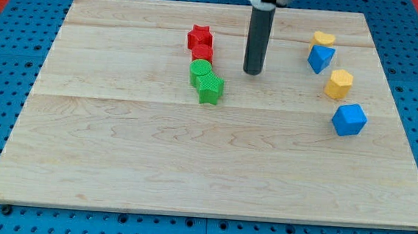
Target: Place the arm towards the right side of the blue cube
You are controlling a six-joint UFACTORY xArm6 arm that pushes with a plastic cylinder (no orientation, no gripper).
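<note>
The blue cube (349,119) sits near the board's right edge, a little above mid-height. My tip (253,72) is on the board in the upper middle, well to the left of the blue cube and slightly above it. It touches no block. The nearest blocks are the red ones and green ones just to its left.
A red star (199,37) and a red block (202,53) lie left of the tip, with a green block (201,72) and green star (210,89) below them. At upper right are a yellow block (323,39), a blue block (320,58) and a yellow hexagon-like block (338,83).
</note>
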